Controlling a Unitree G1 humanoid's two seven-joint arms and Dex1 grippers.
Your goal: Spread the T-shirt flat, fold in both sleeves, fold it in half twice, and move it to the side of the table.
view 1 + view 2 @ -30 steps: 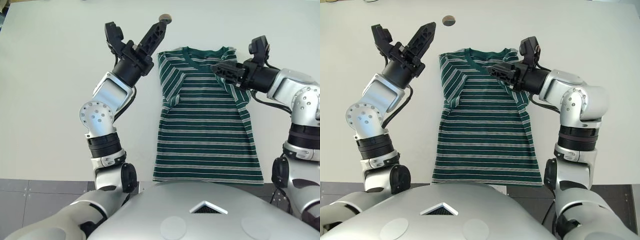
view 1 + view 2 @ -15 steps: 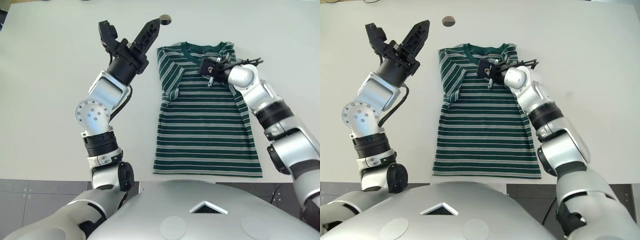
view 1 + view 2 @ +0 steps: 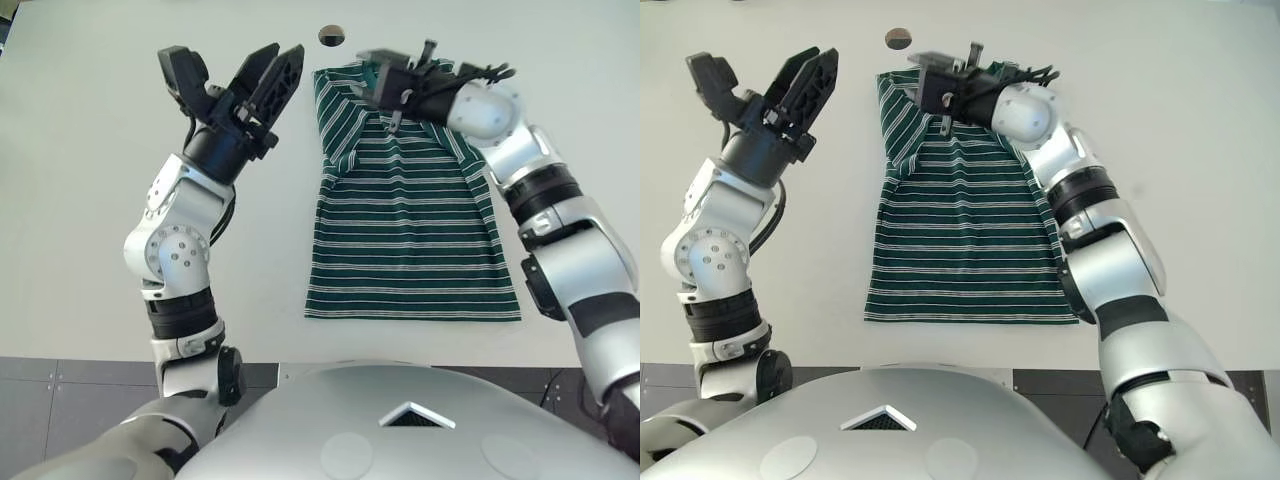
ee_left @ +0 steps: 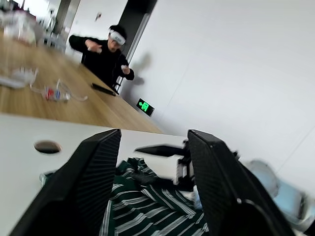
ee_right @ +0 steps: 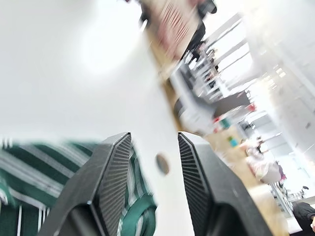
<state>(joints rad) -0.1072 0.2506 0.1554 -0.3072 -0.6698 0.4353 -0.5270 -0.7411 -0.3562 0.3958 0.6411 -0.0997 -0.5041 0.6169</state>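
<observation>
**T-shirt flat, both jaws free**

The T-shirt [image 3: 410, 230] lies flat on the tabletop [image 3: 100, 150], sleeves tucked in, collar at the far end. My right gripper [image 5: 153, 135] hovers over that collar, jaws parted, gripping nothing. My left gripper [image 3: 282, 50] is raised beside the shirt's left shoulder, jaws about half open.

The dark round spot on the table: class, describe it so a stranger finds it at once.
On the white table lies a green striped T-shirt. Just past its far left corner sits the dark round spot, small and round, unlike the broad striped cloth.
</observation>
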